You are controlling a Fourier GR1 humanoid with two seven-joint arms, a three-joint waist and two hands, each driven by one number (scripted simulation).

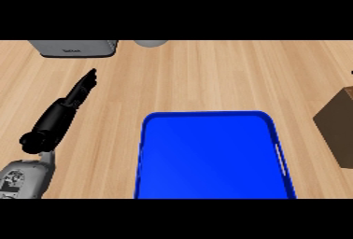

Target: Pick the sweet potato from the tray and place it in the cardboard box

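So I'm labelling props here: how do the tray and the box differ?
The tray is bright blue; the box is brown cardboard. The tray lies flat and shallow at centre, cut only by the lower edge; the box stands taller at the right edge, mostly out of view. Both rest on the wooden counter.

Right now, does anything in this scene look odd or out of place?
Yes. The blue tray shows no sweet potato, although the task starts there. The cardboard box is cut off at the right edge. Only the left hand shows, fingers straight.

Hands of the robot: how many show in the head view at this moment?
1. The left hand lies over the counter left of the blue tray, fingers straight. The right hand is out of view.
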